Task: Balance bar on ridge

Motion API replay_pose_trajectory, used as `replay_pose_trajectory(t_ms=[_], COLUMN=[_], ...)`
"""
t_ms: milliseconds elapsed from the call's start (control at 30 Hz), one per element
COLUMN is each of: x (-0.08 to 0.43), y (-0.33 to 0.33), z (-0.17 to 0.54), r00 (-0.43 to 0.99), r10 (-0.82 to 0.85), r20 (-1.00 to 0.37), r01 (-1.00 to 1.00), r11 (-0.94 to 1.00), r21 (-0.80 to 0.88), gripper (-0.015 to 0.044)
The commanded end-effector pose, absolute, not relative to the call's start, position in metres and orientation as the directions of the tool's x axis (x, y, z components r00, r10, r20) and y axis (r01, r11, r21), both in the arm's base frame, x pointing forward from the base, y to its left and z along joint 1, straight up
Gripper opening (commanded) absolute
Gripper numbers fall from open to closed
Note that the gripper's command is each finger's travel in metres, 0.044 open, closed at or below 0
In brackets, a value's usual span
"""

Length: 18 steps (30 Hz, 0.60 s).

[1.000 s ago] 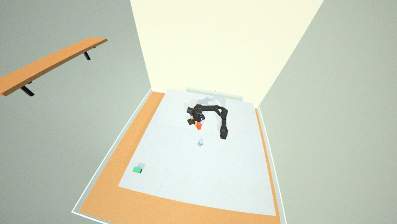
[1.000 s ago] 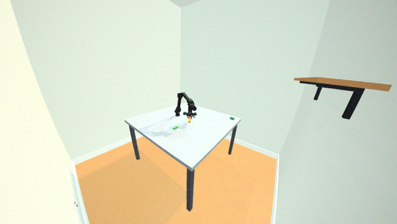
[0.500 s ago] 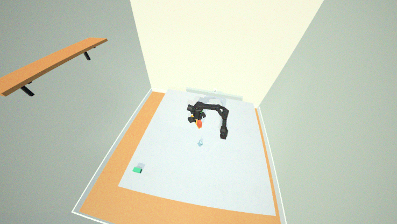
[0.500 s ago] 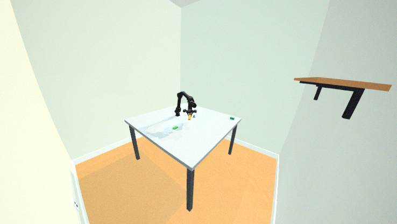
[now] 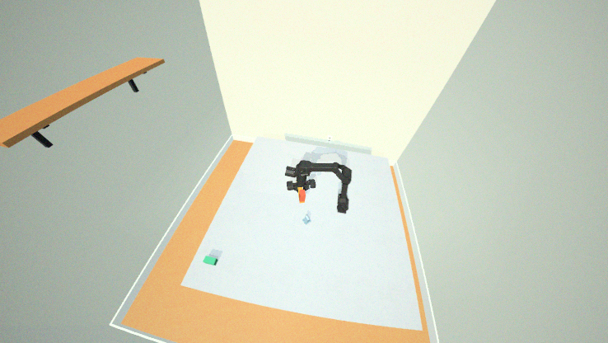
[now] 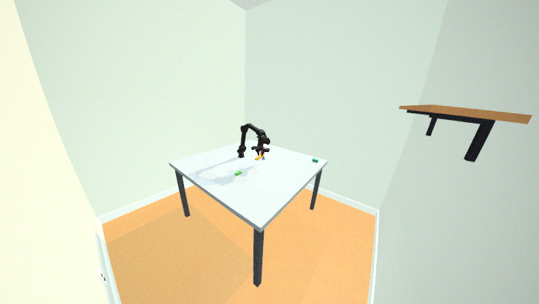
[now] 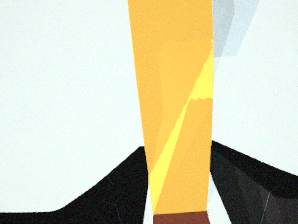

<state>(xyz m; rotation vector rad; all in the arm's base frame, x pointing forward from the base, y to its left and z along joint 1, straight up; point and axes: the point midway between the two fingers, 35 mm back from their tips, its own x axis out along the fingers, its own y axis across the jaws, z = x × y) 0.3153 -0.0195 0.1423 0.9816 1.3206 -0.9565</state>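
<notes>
The gripper (image 7: 178,183) is clamped on the orange bar (image 7: 172,83) — dark fingers pressing on both flanks near its reddish end. From the top view the bar (image 5: 301,194) hangs under the wrist, above the white table (image 5: 297,264), with the small pale ridge (image 5: 306,218) just beyond its free tip — apart from it.

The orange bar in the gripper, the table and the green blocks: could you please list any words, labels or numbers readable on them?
None: no readable text in any view.
The orange bar with a dark red end, held in the black gripper, is plain.
The white table, green blocks and wooden wall shelf bear no markings.
</notes>
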Motion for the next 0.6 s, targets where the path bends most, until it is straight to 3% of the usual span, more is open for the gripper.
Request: replay_pose_trajectory(t_ms=[0,567], x=[0.311,0.284], y=[-0.006,0.055], z=[0.144,0.144], r00=[0.028,0.026], r10=[-0.001,0.005], r20=[-1.0,-1.0], r01=[0.978,0.956], r11=[0.206,-0.292], r21=[0.027,0.023], gripper=[0.0,0.0])
